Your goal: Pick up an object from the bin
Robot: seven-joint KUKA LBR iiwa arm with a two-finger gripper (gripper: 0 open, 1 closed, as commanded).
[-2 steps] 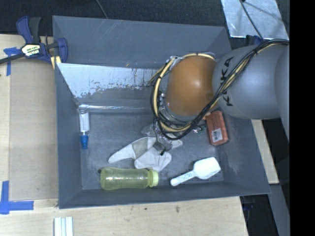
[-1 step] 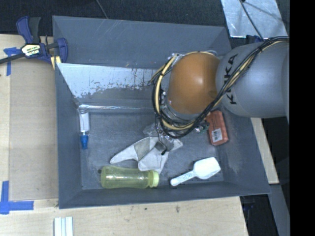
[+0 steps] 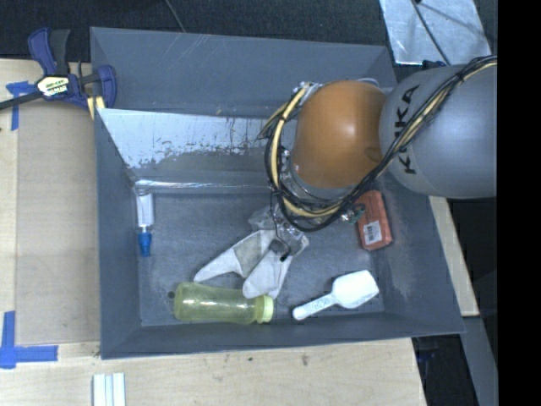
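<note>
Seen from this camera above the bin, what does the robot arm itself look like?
The arm is a thick, rounded silver-grey tube with black KUKA lettering. Its wrist carries an orange-brown dome cover. Black and yellow cables loop around that cover and run back along the arm. Beneath it sits a small grey metal gripper.

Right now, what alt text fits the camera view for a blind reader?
A robot arm with an orange cover reaches into a grey bin, its gripper's two pale fingers spread open over the middle. Around it lie a yellowish bottle, a white scoop, a red box and a blue-capped tube.
</note>
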